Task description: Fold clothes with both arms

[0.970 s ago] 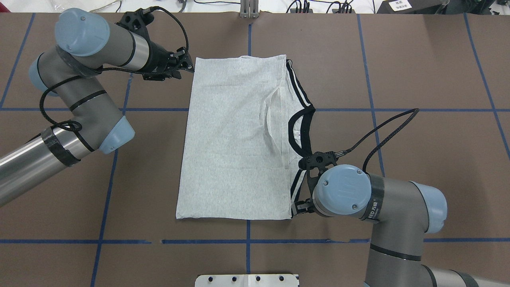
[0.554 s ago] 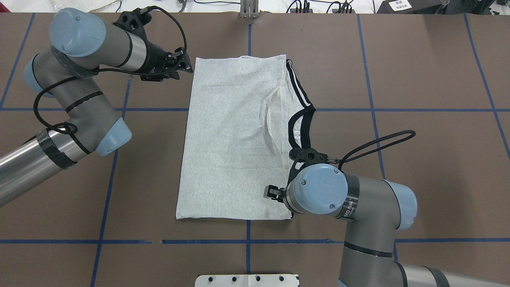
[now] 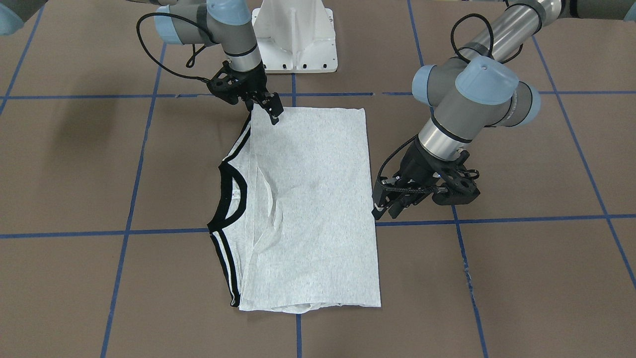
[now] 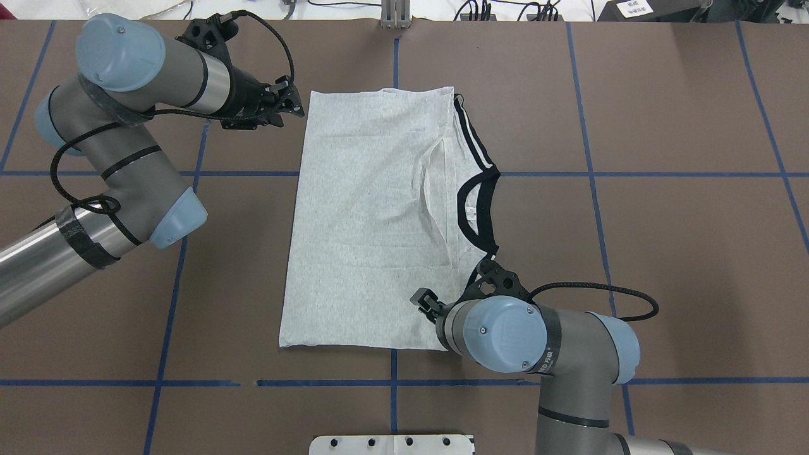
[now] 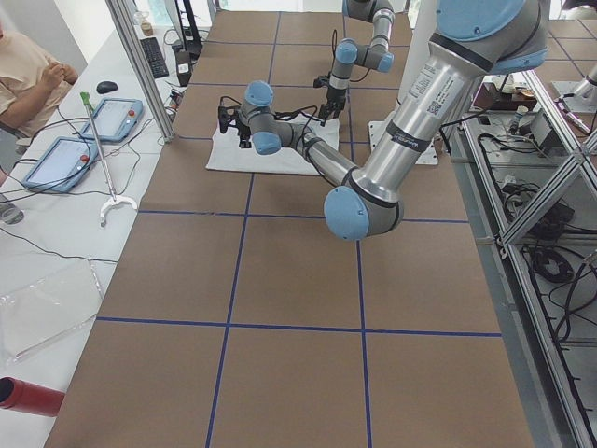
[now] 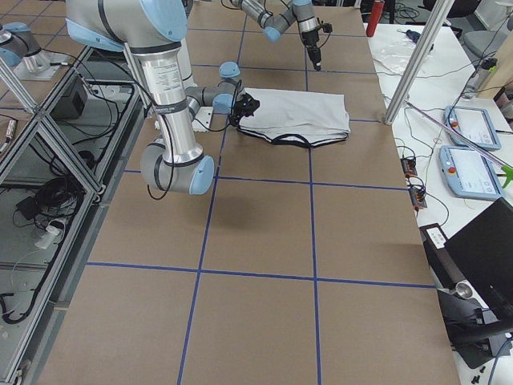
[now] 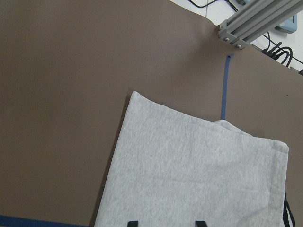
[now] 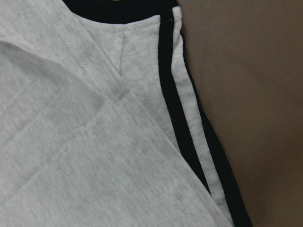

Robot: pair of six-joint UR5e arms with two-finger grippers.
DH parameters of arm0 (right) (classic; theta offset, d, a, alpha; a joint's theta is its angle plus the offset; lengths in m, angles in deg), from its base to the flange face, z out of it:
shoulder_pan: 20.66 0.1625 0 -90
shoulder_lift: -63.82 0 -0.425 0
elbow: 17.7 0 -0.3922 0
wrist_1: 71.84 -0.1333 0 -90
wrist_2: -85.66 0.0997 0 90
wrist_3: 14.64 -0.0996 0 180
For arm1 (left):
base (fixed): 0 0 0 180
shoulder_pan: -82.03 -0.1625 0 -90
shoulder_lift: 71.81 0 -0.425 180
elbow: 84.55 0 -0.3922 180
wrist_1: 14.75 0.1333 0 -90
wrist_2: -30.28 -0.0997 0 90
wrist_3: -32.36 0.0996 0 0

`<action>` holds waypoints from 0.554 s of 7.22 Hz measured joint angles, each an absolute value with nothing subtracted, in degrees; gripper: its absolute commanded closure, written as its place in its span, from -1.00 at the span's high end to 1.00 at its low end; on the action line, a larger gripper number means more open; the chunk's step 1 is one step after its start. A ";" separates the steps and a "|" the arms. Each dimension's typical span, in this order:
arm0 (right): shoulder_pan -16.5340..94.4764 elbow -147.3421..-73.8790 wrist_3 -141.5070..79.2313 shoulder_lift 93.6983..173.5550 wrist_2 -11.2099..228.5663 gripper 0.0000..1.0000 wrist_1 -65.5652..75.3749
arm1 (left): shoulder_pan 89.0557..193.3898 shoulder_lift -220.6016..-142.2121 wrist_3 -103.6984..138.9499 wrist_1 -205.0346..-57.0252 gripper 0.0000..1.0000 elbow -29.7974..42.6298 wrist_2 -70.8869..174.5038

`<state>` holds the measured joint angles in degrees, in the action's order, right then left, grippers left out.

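Observation:
The grey T-shirt (image 4: 366, 221) lies folded into a flat rectangle on the brown table, print hidden. Its black collar (image 4: 483, 208) and striped cuffs (image 4: 474, 139) stick out along the right edge. My left gripper (image 4: 294, 107) is open and empty, just off the shirt's far left corner; the left wrist view shows that corner (image 7: 189, 170) well ahead of its fingertips (image 7: 199, 222). My right gripper (image 4: 422, 302) hovers over the shirt's near right part, fingers apart and empty. The right wrist view shows folded cloth (image 8: 94, 156) and a striped cuff (image 8: 175, 109). The front view shows the shirt (image 3: 308, 199), my left gripper (image 3: 385, 209) and my right gripper (image 3: 273, 112).
The white pedestal base (image 3: 295, 40) stands at the table's near edge. An aluminium post (image 4: 395, 16) is at the far edge. Blue tape lines (image 4: 164, 316) grid the table. An operator (image 5: 28, 75) and tablets (image 5: 112, 117) are beyond the far side.
My right arm has swung left and its gripper has moved from the near right cuff to over the shirt body. My left gripper has stayed near the corner. The shirt is unchanged.

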<state>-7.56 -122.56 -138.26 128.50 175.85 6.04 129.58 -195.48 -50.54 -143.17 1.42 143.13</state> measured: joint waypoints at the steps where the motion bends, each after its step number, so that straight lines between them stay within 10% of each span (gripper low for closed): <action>1: -8.42 -122.32 -138.83 128.79 175.47 0.99 5.94 | 129.58 -195.45 -50.58 -143.12 0.00 1.57 143.11; 2: -8.89 -122.14 -139.03 128.84 175.33 0.46 5.95 | 129.57 -195.42 -50.60 -142.80 0.00 1.87 143.07; 3: -8.83 -122.14 -139.15 128.81 175.33 -0.89 5.99 | 129.58 -195.40 -50.61 -142.34 0.00 2.21 143.03; 4: -8.41 -122.28 -139.54 128.70 175.44 -1.00 6.04 | 129.58 -195.36 -50.61 -142.13 0.00 2.42 142.96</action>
